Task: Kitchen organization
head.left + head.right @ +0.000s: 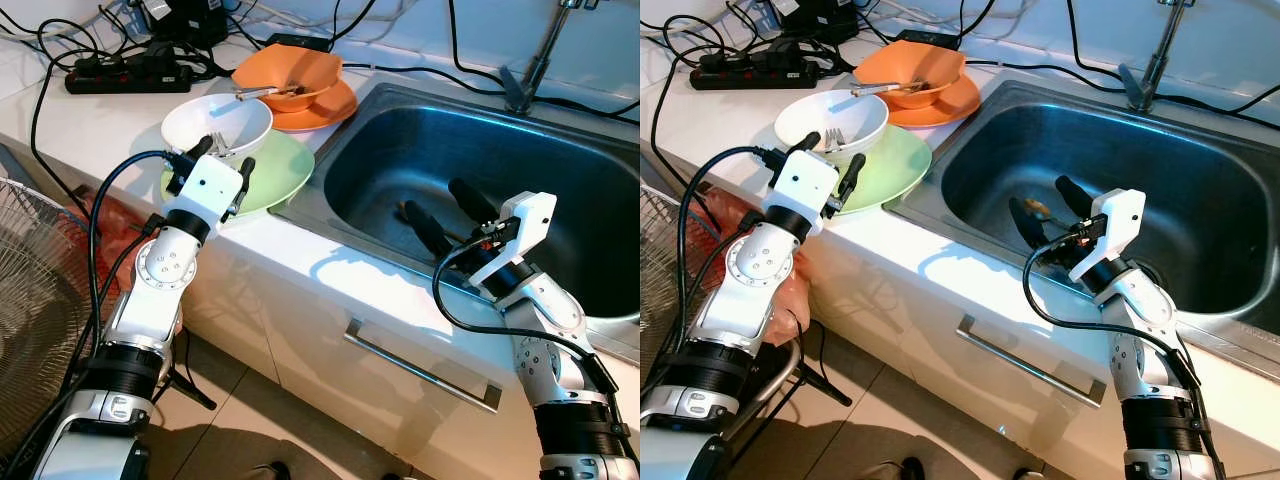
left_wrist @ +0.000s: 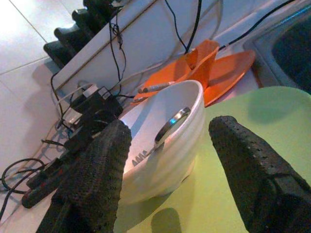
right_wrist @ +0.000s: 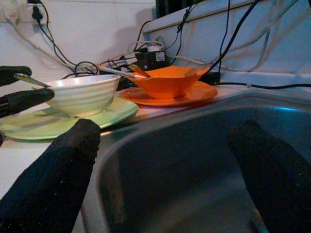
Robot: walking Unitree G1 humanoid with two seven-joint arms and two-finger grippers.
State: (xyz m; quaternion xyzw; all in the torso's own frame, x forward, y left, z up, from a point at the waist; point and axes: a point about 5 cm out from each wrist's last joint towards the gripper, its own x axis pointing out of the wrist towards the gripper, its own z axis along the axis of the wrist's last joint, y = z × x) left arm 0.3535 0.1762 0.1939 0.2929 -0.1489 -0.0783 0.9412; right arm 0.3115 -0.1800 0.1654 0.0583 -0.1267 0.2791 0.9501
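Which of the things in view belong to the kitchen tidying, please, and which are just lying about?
Job: white bowl with fork, green plate, orange bowl, orange plate, sink.
Lying about: power strip, cables, fan.

White ribbed bowl (image 1: pixel 217 124) sits upright on the pale green plate (image 1: pixel 270 172), a fork (image 1: pixel 219 146) resting inside it, at the near left of the worktop (image 1: pixel 330 270). Just beyond, an orange bowl (image 1: pixel 290 76) holding cutlery sits on an orange plate (image 1: pixel 325 110), right beside the steel sink (image 1: pixel 560 190).
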